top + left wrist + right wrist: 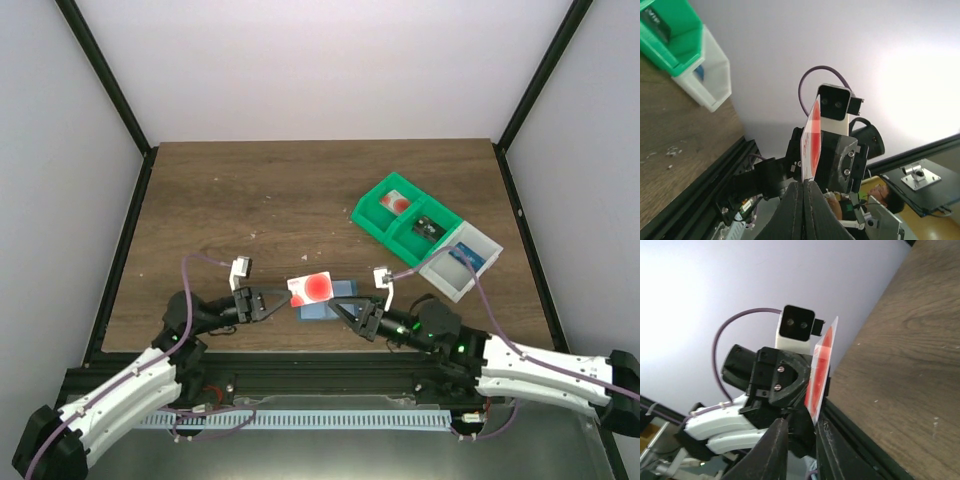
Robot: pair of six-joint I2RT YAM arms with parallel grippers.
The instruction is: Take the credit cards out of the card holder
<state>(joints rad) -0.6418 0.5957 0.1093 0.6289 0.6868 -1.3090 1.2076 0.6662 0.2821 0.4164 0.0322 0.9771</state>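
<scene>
A pale credit card (313, 288) with a red round mark is held off the table by one edge in my left gripper (283, 298), which is shut on it. In the left wrist view the card (812, 140) stands up from the closed left gripper (807, 184). The teal-blue card holder (322, 310) lies well below the card and the two grippers. My right gripper (350, 310) is at the card's right end. In the right wrist view its fingers (781, 440) stand apart around the right gripper's gap (802, 422), with the card (820, 375) just beyond; the holder is not seen there.
A green compartment bin (405, 218) and an attached white bin (462, 262) with small items stand at the right rear; they also show in the left wrist view (667, 35). The table's near edge and black rail (320, 372) are close behind both grippers.
</scene>
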